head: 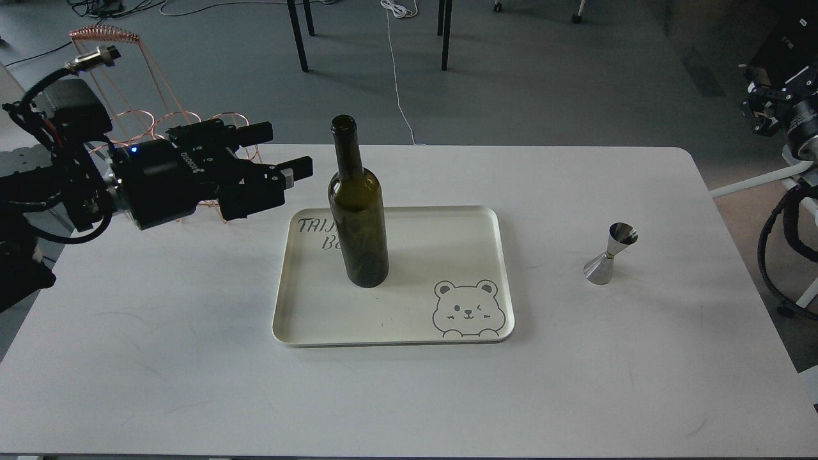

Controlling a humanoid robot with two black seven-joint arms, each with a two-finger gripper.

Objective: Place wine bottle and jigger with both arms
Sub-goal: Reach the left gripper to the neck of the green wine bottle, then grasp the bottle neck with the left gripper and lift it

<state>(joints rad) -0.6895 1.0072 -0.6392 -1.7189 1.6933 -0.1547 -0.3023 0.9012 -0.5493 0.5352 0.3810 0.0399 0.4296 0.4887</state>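
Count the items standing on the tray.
1: the wine bottle stands upright on the tray's left half. The jigger stands on the table, right of the tray.

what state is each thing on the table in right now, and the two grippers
wine bottle: upright on the tray, uncorked, free of any grip
jigger: upright on the bare table, right of the tray, untouched
tray: flat on the table, holding only the bottle
wire rack: standing at the table's far left
left gripper: jaws open, empty, left of the bottle
right gripper: off the table, jaws unclear
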